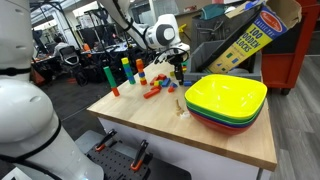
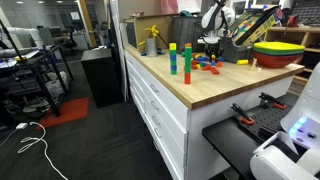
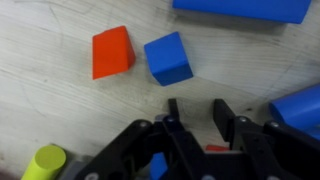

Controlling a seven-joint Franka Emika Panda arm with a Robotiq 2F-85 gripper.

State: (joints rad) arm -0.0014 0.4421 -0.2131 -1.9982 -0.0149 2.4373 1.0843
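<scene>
My gripper [image 3: 194, 112] hangs open and empty just above the wooden table [image 3: 60, 110]. In the wrist view a blue cube [image 3: 167, 57] lies just ahead of the fingertips with a red block [image 3: 112, 51] beside it. A long blue block [image 3: 240, 8] lies further ahead and another blue block [image 3: 300, 105] is at the right edge. A yellow-green cylinder [image 3: 45, 163] lies at the lower left. In both exterior views the gripper [image 1: 178, 68] [image 2: 211, 50] is over a small pile of coloured blocks [image 1: 155, 88].
A stack of yellow, green and red bowls [image 1: 226, 100] [image 2: 277, 50] stands on the table near the pile. Upright blocks stand close by: green [image 1: 108, 78], red [image 1: 115, 91], blue and yellow [image 1: 126, 68]. A block box [image 1: 250, 35] leans behind.
</scene>
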